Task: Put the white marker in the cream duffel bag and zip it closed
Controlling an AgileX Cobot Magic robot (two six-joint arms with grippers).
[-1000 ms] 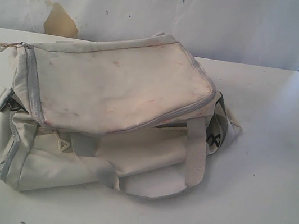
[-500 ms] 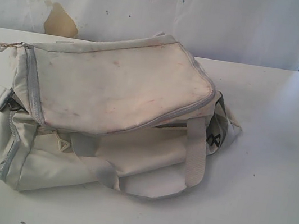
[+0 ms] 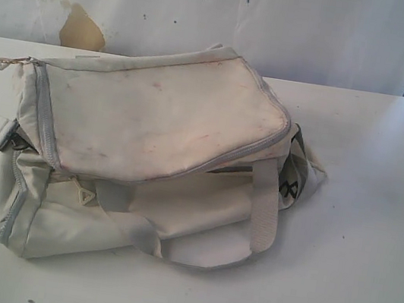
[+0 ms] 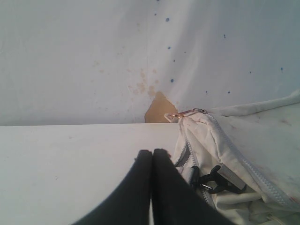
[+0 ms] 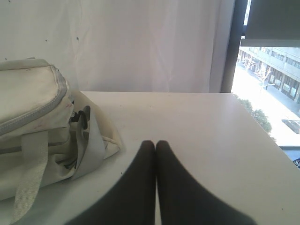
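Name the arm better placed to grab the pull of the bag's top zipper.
Left, probably. The zipper pull sits at the left end of the cream duffel bag, near the shut left tool. The right tool faces the other end, where no pull shows.

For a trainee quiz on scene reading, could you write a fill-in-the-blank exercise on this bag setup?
The cream duffel bag lies on a ____ table.
The left hand is ____ (open or shut).
The right hand, shut, holds ____.
The clip at the bag's end is coloured ____.
Missing: white; shut; nothing; black.
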